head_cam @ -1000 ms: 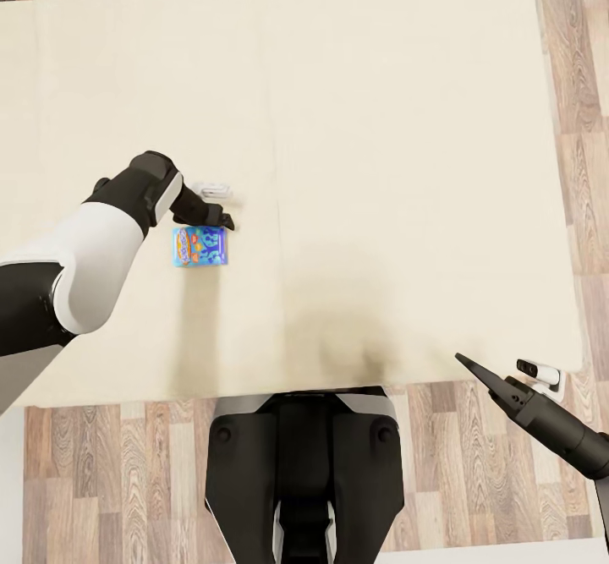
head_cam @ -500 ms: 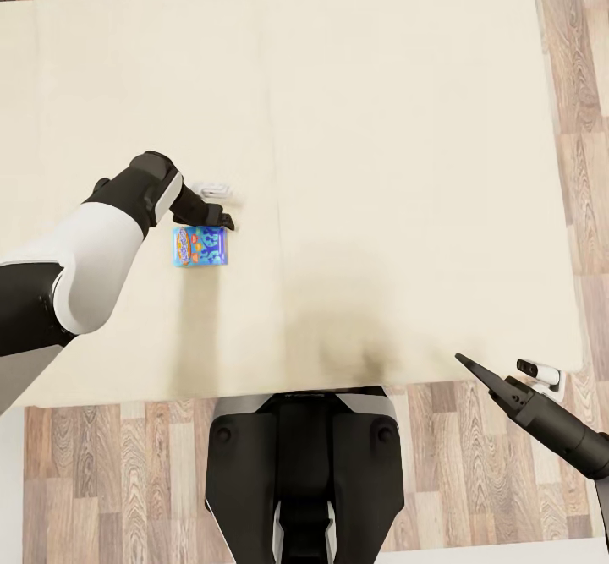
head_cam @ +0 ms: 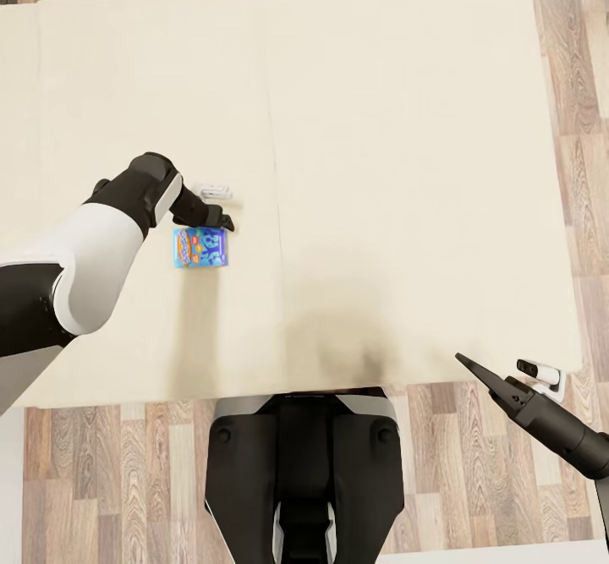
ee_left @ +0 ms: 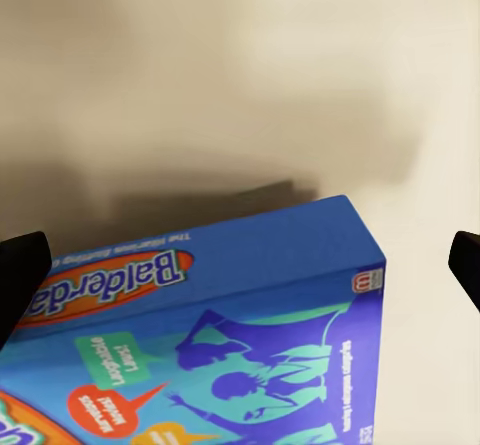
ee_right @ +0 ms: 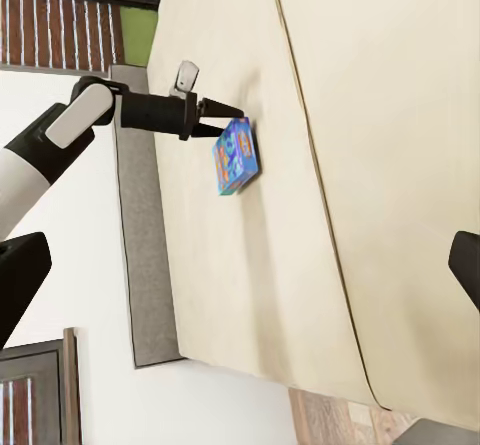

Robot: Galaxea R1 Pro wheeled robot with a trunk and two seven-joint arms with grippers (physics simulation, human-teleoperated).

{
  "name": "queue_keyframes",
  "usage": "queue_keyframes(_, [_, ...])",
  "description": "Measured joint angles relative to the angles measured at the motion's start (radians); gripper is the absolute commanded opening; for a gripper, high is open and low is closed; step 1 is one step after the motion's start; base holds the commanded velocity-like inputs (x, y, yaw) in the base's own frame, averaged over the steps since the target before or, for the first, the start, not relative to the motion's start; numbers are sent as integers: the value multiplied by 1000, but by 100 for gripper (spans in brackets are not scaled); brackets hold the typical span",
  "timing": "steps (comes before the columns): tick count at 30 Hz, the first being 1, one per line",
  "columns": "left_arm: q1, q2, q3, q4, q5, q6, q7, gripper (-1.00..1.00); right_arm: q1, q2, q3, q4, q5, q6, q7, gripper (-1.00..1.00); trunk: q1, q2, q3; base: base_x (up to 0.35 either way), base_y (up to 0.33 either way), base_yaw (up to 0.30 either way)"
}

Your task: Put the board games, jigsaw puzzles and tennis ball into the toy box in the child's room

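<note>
A small blue board game [head_cam: 201, 249] lies flat on the beige bed [head_cam: 406, 167], left of the middle. My left gripper [head_cam: 223, 222] hangs just past the box's far edge, pointing down at it. In the left wrist view the blue printed lid [ee_left: 230, 345] sits close below, and the left gripper [ee_left: 240, 265] is open, with its dark fingertips [ee_left: 20, 275] wide apart at the picture's sides. My right gripper [head_cam: 463, 361] is open and empty over the bed's near edge, toward its right corner. The right wrist view takes in the box [ee_right: 237, 155] and the left gripper [ee_right: 230, 123] from afar.
Wood-plank floor [head_cam: 127, 479] borders the bed's near, right and far sides. My dark base [head_cam: 304, 462] stands against the near edge. A dark grey bed frame [ee_right: 150, 295] and a white wall [ee_right: 80, 225] run along one side of the bed.
</note>
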Motion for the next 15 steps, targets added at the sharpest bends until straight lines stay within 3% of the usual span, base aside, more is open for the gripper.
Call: queue_keyframes(15, [2, 0, -1, 0, 0, 0, 1, 100, 0, 1, 0, 0, -1, 0, 0, 100, 0, 0, 0, 0, 0, 0])
